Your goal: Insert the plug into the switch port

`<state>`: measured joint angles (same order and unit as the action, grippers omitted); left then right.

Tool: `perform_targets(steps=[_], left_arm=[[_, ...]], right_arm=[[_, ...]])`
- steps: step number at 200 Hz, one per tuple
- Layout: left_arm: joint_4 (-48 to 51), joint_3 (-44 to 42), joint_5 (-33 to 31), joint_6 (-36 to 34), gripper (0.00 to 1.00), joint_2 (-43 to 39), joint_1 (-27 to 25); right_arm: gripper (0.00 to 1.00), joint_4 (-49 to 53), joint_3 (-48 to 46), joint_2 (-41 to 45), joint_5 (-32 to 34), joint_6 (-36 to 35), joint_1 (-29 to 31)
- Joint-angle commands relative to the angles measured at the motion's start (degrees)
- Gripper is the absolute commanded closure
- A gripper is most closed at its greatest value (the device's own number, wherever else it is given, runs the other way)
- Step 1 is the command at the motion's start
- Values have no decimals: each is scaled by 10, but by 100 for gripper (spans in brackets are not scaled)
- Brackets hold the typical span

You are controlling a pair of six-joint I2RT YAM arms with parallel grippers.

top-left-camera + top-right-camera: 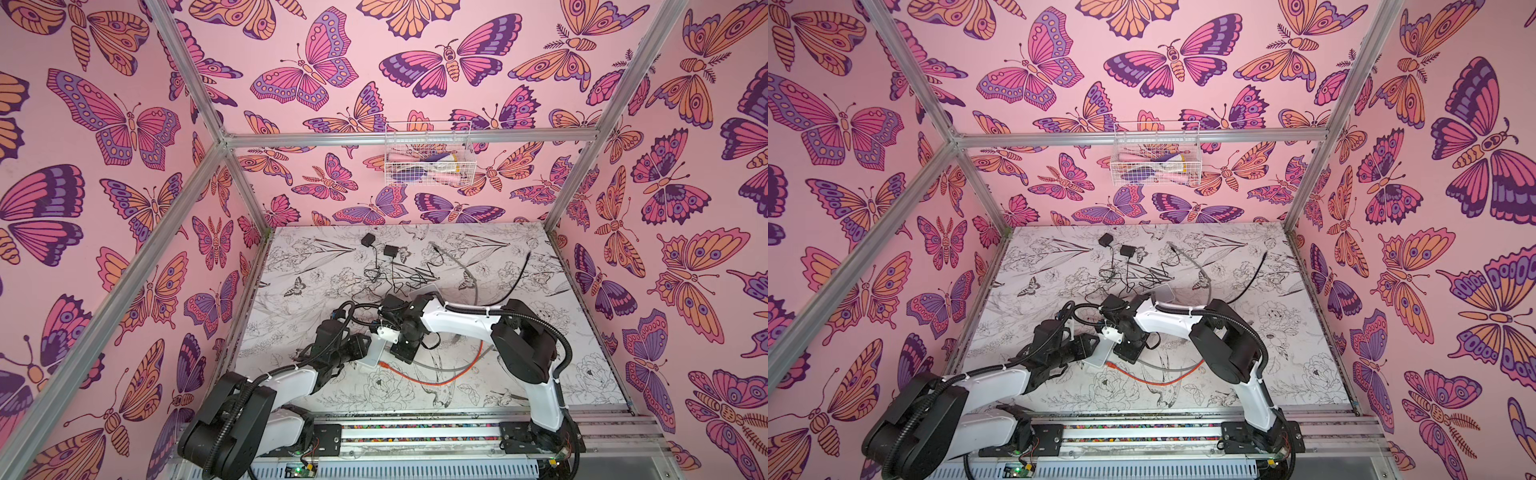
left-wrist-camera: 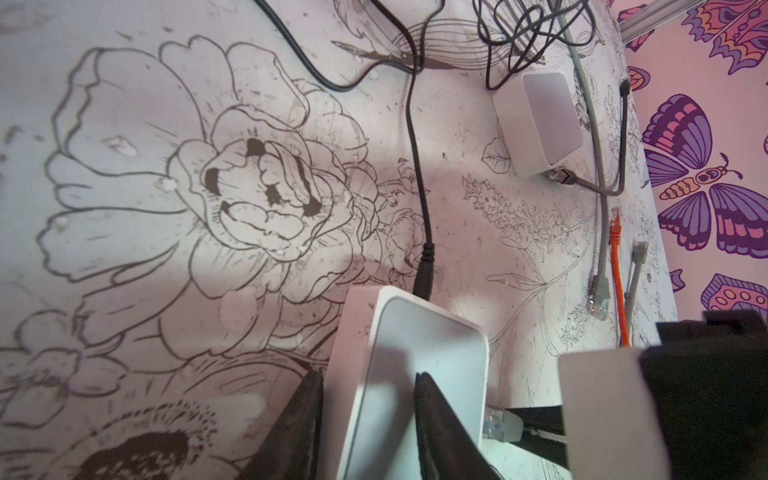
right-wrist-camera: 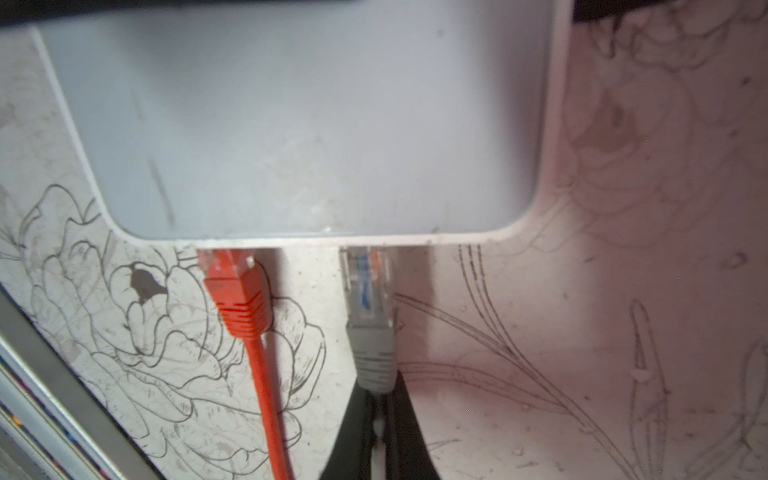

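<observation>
The right gripper (image 3: 377,419) is pinched tight on the boot of the grey plug (image 3: 368,299); the plug juts straight ahead of it, its clear tip under the edge of the white switch (image 3: 311,124), just beside an orange plug (image 3: 235,286) at the same edge; the left gripper (image 2: 368,399), partly closed, is around the switch body.

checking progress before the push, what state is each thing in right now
left gripper, part open around switch
right gripper, shut on grey cable
switch, not gripped
grey plug, tip at a port, clear body mostly outside
orange plug, in a port, deeper than grey
</observation>
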<state>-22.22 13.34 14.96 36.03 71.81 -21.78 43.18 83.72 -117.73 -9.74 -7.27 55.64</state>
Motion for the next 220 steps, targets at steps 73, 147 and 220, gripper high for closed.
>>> perform_targets(steps=[73,147,220], left_arm=[[6,-8,-3,-12,61,-7,-2],[7,-7,4,-19,60,-11,-3],[11,-9,6,-20,60,-20,-3]], right_arm=[[100,20,-4,23,-9,6,-4],[100,33,19,-2,-19,8,-4],[100,52,56,-30,-12,4,-5]])
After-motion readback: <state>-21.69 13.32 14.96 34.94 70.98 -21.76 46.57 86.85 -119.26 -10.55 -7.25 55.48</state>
